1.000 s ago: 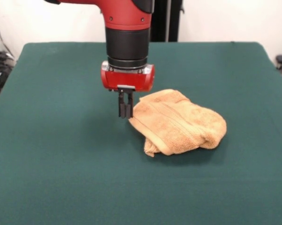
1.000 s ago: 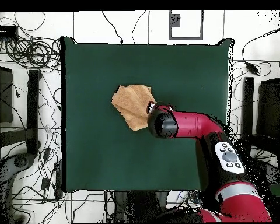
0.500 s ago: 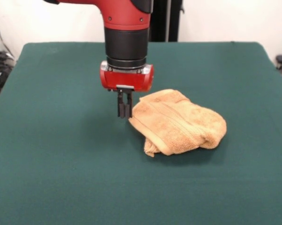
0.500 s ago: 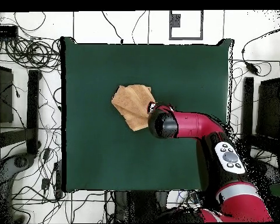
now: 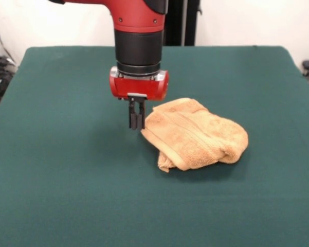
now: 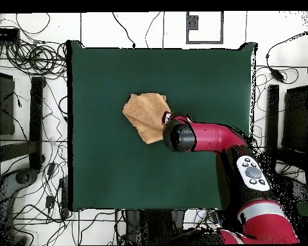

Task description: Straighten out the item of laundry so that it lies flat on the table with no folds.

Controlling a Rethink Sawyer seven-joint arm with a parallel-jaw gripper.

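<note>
The orange-tan terry towel (image 5: 198, 135) lies bunched and folded over itself near the middle of the dark green table (image 5: 67, 170). It also shows in the overhead view (image 6: 144, 115). My gripper (image 5: 137, 125) hangs just left of the towel's left edge in the front view, its black fingers pressed together and empty, tips close above the cloth. In the overhead view the arm's red wrist (image 6: 179, 136) covers the gripper beside the towel's lower right corner.
The red arm (image 6: 214, 142) reaches in from the lower right of the overhead view. Cables and black stands (image 6: 36, 122) lie on the floor around the table. Green cloth stretches wide on every side of the towel.
The gripper has stayed in the same place in the front view. The towel has not moved.
</note>
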